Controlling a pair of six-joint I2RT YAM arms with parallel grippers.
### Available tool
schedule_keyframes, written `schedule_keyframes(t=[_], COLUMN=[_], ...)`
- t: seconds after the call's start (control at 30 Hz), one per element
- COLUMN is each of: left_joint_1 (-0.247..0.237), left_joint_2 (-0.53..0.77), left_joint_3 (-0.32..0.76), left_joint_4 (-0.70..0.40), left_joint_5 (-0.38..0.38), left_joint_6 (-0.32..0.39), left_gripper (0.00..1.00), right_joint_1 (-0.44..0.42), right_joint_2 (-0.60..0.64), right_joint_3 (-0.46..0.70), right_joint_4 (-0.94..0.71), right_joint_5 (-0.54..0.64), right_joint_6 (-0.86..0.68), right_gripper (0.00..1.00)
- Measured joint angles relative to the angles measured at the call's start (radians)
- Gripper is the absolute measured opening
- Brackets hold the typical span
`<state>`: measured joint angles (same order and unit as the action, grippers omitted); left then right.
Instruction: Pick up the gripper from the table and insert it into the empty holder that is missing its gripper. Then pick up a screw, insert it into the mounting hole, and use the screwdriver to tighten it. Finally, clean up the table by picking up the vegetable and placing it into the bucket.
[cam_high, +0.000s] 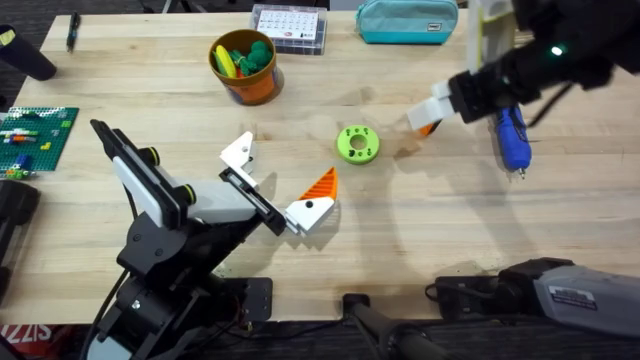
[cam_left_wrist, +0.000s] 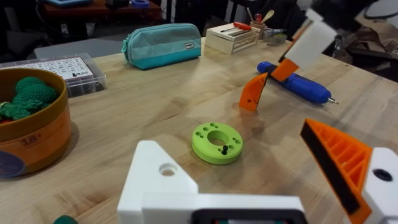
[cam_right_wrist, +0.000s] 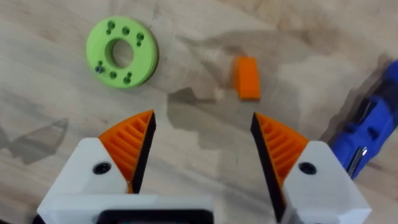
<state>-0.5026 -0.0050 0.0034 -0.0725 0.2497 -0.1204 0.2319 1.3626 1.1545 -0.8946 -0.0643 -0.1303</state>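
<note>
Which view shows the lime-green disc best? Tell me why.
The right wrist view: the lime-green disc lies face-on, its centre hole and small outer holes plain. The left wrist view shows it slanted, with a dark screw standing in one hole. The overhead view shows it small, mid-table.

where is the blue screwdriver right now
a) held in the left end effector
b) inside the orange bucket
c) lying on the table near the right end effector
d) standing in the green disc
c: the screwdriver lies flat on the table, beside the open right end effector, which holds nothing.
</note>
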Motion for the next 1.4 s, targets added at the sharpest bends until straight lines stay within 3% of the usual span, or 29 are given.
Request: schedule_keyframes(t=[0.17,0.37,0.6,0.73,1.07,1.4], left_joint_1=[0.000,0.000,0.000,0.000,0.000,0.000], left_joint_2=[0.005,0.005,0.005,0.005,0.005,0.005], left_joint_3=[0.003,0.003,0.003,0.003,0.003,0.003], left_joint_4=[0.008,0.008,0.008,0.008,0.008,0.008], left_joint_5=[-0.005,-0.005,-0.007,-0.007,-0.007,-0.007], left_joint_6=[0.000,0.000,0.000,0.000,0.000,0.000], left_gripper=[0.995,0.995,0.995,0.995,0.995,0.995], right_joint_1=[0.004,0.003,0.000,-0.022,-0.210,-0.124], right_joint_2=[0.029,0.005,-0.035,0.012,0.112,0.320], right_joint_3=[0.018,0.138,0.156,0.150,0.137,0.135], right_joint_4=[-0.038,-0.044,-0.094,-0.089,-0.062,-0.040], right_joint_5=[0.018,0.102,0.147,0.126,0.012,0.003], right_joint_6=[-0.005,-0.005,-0.012,-0.056,-0.156,-0.170], right_gripper=[0.917,0.917,0.917,0.917,0.917,0.917])
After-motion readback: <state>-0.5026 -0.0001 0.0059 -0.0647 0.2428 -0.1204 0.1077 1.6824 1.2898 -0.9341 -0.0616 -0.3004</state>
